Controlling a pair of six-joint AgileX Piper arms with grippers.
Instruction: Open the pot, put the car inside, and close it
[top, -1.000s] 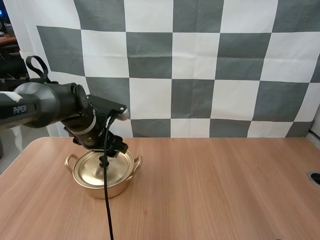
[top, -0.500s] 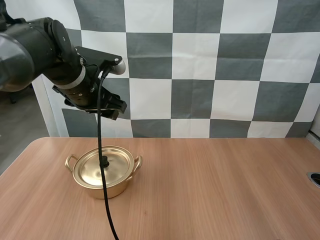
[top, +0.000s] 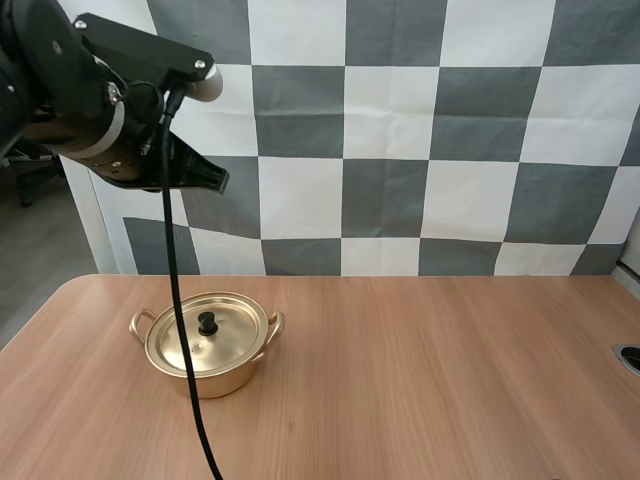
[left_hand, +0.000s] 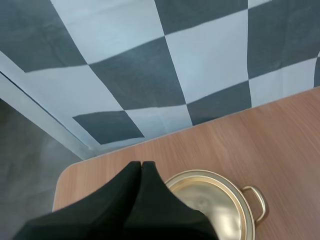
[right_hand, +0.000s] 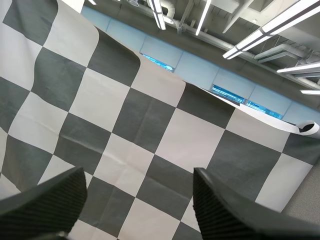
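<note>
A gold pot (top: 207, 360) stands on the wooden table left of the middle, its lid (top: 185, 345) on it with a black knob (top: 207, 323). My left gripper (top: 215, 180) hangs high above the pot near the backdrop, shut, with nothing in it. In the left wrist view its fingers (left_hand: 141, 167) lie together as one dark wedge over the pot (left_hand: 222, 202), far above it. My right gripper (right_hand: 140, 175) is open, its ribbed fingers (right_hand: 215, 205) wide apart with nothing between them.
The table (top: 430, 380) stretches bare to the right of the pot. A small round dark fitting (top: 630, 357) sits at its far right edge. The table's left corner (left_hand: 62, 175) lies close to the pot.
My left arm has risen from just over the lid to high above the pot and drawn left. Its fingers have shut on nothing. The lid stayed on the pot.
</note>
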